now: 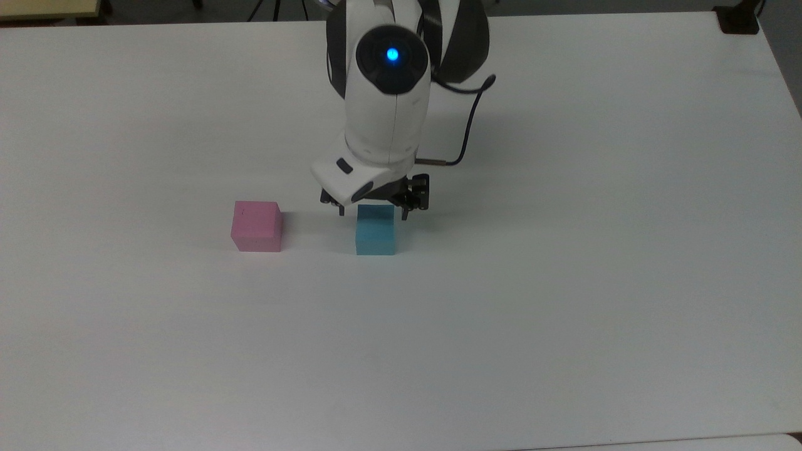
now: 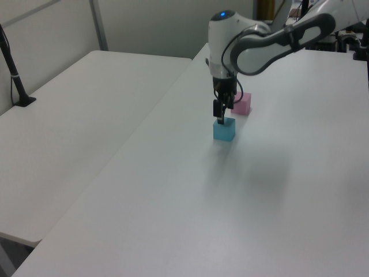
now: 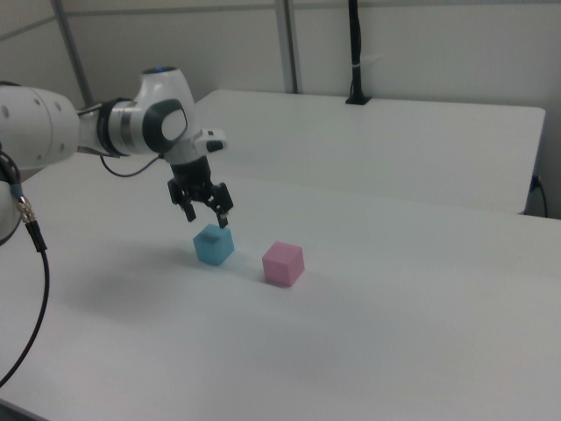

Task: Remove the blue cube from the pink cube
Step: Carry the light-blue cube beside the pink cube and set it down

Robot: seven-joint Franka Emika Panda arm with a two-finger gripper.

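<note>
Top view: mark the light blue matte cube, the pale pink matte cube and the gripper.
light blue matte cube (image 1: 375, 240): top view, on its front face.
pale pink matte cube (image 1: 255, 228): top view, on its front face near the top edge.
gripper (image 1: 373, 212): top view, midway between the open fingertips, just above the blue cube.

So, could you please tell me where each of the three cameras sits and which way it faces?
Top view: high above the table's near edge, looking down at the blue cube, with the arm's wrist and open tool.
Left view: low, off one end, with the cubes far off and the arm's elbow.
Right view: low, from the other end, with the pink cube.
All three share both cubes.
</note>
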